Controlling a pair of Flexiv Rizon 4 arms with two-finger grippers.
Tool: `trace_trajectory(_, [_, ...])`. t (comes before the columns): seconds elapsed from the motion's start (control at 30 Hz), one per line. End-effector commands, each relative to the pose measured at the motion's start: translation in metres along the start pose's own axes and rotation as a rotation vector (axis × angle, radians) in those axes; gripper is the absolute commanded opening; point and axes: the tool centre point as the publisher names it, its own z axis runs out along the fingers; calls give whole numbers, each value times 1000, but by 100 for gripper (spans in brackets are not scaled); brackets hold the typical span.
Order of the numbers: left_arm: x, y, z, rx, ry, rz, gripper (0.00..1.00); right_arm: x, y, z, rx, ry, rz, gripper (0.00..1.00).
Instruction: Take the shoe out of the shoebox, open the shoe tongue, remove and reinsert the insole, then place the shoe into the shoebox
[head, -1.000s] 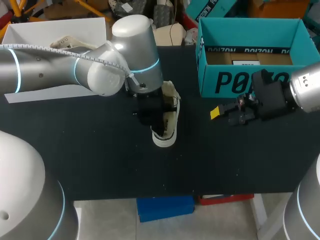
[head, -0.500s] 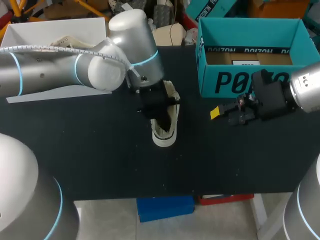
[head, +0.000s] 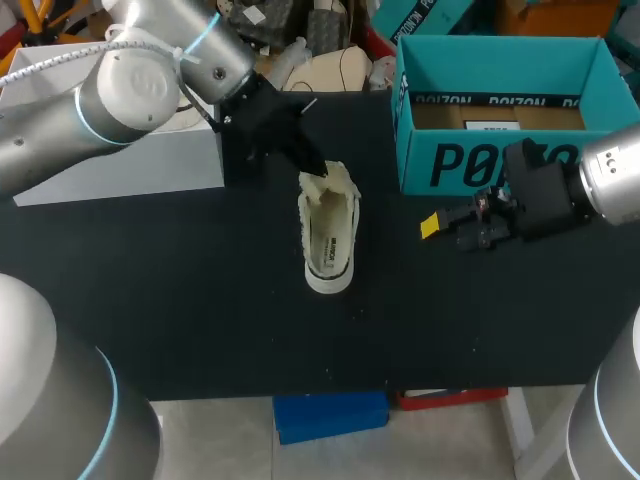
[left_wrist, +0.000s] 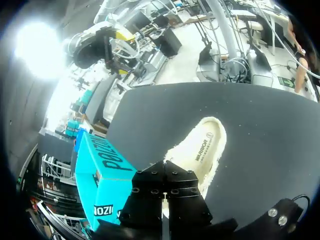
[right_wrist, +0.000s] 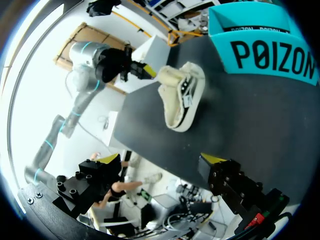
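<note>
A cream low shoe (head: 328, 235) lies on the black table (head: 200, 300), its open top up and the printed insole (head: 331, 245) showing. My left gripper (head: 312, 165) is just above the shoe's far end, shut and empty. In the left wrist view the shoe (left_wrist: 200, 150) lies just ahead of the closed fingers (left_wrist: 150, 185). The right wrist view shows that gripper (right_wrist: 144, 71) near the tongue, clear of it. My right gripper (head: 440, 227) hovers open to the right of the shoe, in front of the teal shoebox (head: 500, 165), with nothing between its tips (right_wrist: 160, 160).
The teal shoebox (right_wrist: 270, 55) stands open at the back right with cardboard on its floor. A white box (head: 120, 170) with a beige item inside sits at the back left, partly hidden by my left arm.
My left gripper has drawn out of the shoe and moved back and to the left, to the shoe's far end; the insole now shows. The right arm has kept still.
</note>
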Motion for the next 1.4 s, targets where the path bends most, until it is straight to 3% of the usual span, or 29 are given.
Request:
trace_trajectory(0.03, [0, 15, -8, -4, -434, -407, 0, 1, 1, 0, 2, -1, 1, 100])
trace_trajectory(0.3, [-17, 45, -9, -113, -379, -469, 0, 1, 1, 0, 2, -1, 1, 100])
trace_trajectory(0.57, [-40, 70, 0, -149, -152, -357, 0, 1, 1, 0, 2, -1, 1, 100])
trace_trajectory(1.03, [-46, 95, 21, -82, 182, -135, 0, 1, 1, 0, 2, -1, 1, 100])
trace_trajectory(1.17, [-50, 91, 38, -30, 230, -77, 0, 1, 1, 0, 2, -1, 1, 100])
trace_trajectory(1.27, [-46, 82, 51, 71, 328, 7, 0, 1, 1, 0, 2, -1, 1, 100])
trace_trajectory(1.4, [-42, 66, 59, 145, 360, 44, 0, 1, 1, 0, 2, -1, 1, 100])
